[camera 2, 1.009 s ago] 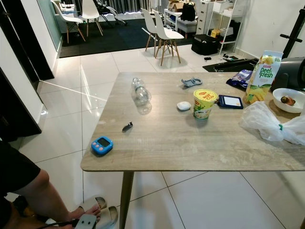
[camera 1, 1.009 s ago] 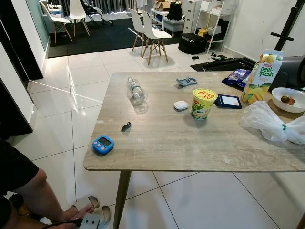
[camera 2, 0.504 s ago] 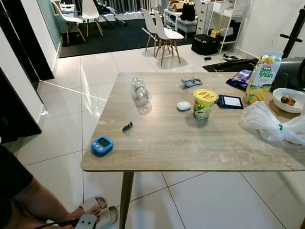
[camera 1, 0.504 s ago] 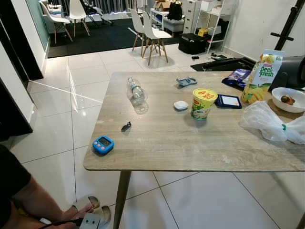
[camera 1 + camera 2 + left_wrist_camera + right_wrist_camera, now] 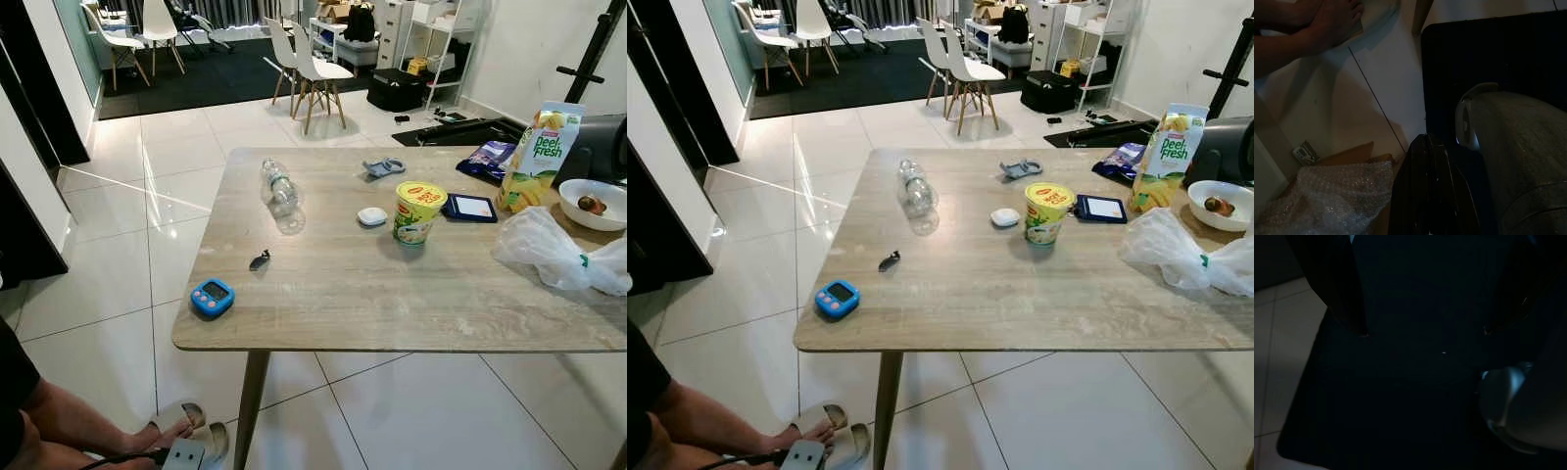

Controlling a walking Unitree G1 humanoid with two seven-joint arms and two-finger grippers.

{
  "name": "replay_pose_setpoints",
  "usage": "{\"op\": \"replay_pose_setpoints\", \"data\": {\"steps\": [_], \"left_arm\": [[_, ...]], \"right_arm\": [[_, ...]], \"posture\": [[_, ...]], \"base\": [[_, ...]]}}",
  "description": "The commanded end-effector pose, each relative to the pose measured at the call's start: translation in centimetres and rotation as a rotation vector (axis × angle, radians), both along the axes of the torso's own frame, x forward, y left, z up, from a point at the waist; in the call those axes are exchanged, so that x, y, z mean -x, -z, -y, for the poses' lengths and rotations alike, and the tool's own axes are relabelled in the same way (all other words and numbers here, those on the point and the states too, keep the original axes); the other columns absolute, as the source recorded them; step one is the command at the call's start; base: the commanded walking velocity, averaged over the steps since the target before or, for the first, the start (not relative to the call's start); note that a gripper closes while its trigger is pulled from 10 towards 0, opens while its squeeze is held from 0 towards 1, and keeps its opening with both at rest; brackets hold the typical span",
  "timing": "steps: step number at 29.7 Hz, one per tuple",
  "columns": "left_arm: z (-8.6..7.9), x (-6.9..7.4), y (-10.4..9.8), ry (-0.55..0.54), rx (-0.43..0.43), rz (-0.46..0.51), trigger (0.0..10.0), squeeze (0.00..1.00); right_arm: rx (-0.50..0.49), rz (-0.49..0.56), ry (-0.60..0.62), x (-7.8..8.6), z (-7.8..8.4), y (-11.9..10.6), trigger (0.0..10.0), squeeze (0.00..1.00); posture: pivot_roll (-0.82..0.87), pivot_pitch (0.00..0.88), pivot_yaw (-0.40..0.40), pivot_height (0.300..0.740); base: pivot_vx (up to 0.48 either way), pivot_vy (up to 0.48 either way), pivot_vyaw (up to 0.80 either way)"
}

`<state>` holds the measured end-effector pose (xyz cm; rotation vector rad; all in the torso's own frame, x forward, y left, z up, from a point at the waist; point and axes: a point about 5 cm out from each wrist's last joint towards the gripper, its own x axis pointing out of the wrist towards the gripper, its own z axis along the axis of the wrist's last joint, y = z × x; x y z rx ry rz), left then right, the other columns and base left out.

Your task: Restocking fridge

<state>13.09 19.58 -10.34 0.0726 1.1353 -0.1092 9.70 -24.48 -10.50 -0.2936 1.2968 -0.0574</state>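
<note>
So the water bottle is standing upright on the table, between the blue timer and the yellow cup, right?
Not quite. The water bottle is lying on its side, not standing upright. Both eye views show it flat on the table. The rest holds loosely: the blue timer is towards the near left edge and the yellow cup is further right.

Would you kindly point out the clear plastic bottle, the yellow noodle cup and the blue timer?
Clear plastic bottle [image 5: 281, 191], left eye view, mid-body.
Yellow noodle cup [image 5: 415, 217], left eye view, side wall.
Blue timer [image 5: 212, 296], left eye view, face.
</note>
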Motion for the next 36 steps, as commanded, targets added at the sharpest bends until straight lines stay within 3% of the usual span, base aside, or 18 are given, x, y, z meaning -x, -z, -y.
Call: {"op": "replay_pose_setpoints", "data": {"steps": [1, 10, 11, 12, 19, 36], "left_arm": [[0.1, 0.9, 0.3, -0.011, 0.001, -0.032, 10.0, 0.0], [-0.9, 0.6, 0.1, -0.055, -0.013, -0.017, 10.0, 0.0], [-1.0, 0.4, 0.0, -0.065, -0.011, -0.011, 10.0, 0.49], [-1.1, 0.2, -0.1, -0.075, -0.014, -0.001, 10.0, 1.0], [-1.7, -0.2, -0.3, -0.114, -0.041, 0.021, 10.0, 1.0], [-2.3, 0.8, -0.1, -0.157, -0.05, 0.008, 10.0, 1.0]], "right_arm": [[-0.005, 0.026, 0.022, -0.5, -0.1, -0.1, 10.0, 1.0], [-0.015, 0.037, 0.054, -0.7, -0.5, -0.1, 10.0, 1.0], [-0.02, 0.038, 0.062, -0.8, -0.5, -0.1, 10.0, 1.0], [-0.025, 0.035, 0.067, -0.7, -0.5, 0.0, 10.0, 0.0], [-0.026, 0.027, 0.066, -0.6, -0.5, 0.0, 10.0, 0.0], [-0.029, 0.023, 0.065, -0.6, -0.5, 0.0, 10.0, 0.0]], "posture": [[0.06, 0.0, 0.0, 0.74], [0.06, 0.0, 0.012, 0.74], [0.06, 0.0, 0.011, 0.74], [0.06, 0.0, 0.011, 0.74], [0.07, 0.0, 0.007, 0.74], [0.08, 0.0, 0.004, 0.74]], "base": [[0.0, 0.0, 0.0], [0.0, 0.0, 0.0], [0.0, 0.0, 0.0], [0.0, 0.0, 0.0], [0.0, 0.0, 0.0], [0.0, 0.0, 0.0]]}}
